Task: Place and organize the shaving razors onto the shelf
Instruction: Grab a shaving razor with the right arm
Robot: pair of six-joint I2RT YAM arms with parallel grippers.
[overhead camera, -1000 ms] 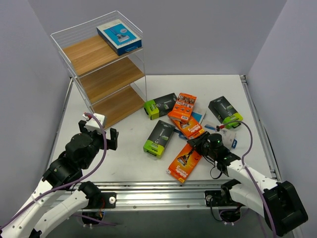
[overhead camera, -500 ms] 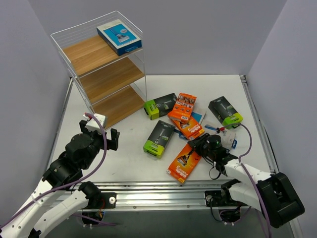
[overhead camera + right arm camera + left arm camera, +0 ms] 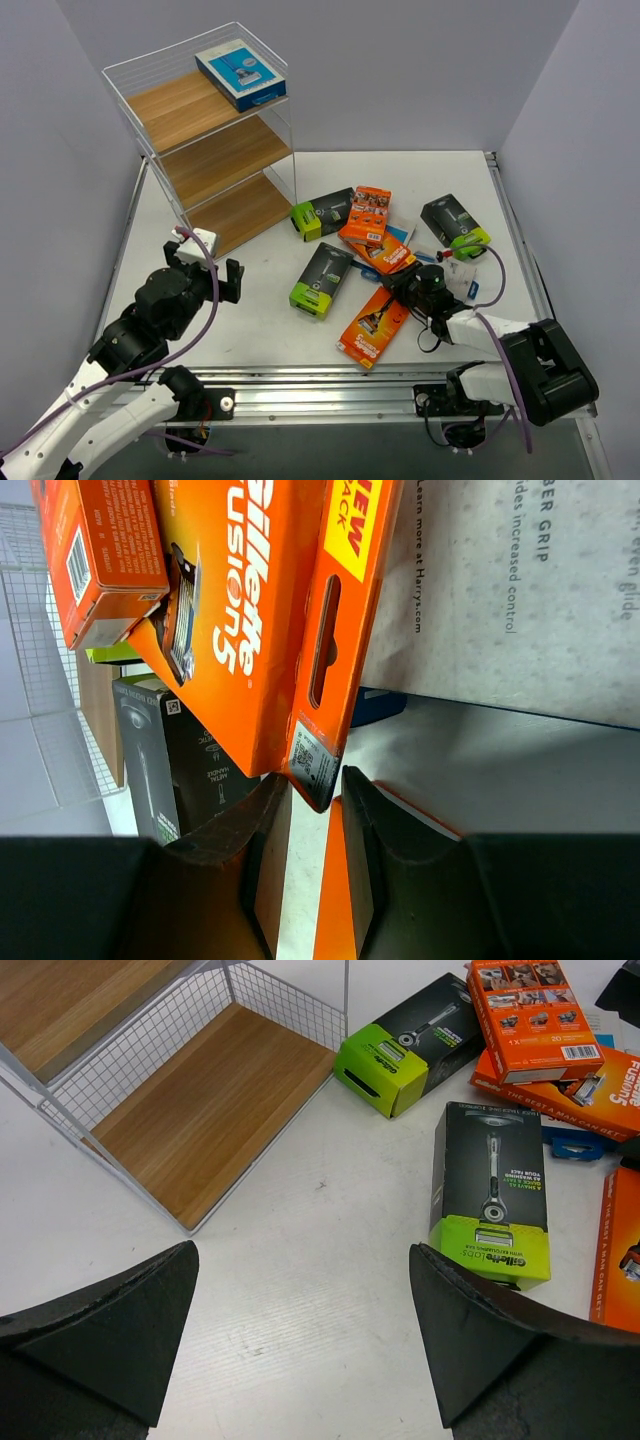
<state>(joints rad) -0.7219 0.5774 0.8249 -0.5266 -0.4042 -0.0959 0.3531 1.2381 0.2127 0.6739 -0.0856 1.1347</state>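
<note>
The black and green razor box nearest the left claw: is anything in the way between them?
No. The left gripper hangs open over the table, and the black-and-green pack lies flat ahead to its right, with only bare white tabletop between them. The orange packs lie beyond it.

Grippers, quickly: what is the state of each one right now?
Left gripper: open, holding nothing.
Right gripper: closed on a corner of the orange razor pack.
</note>
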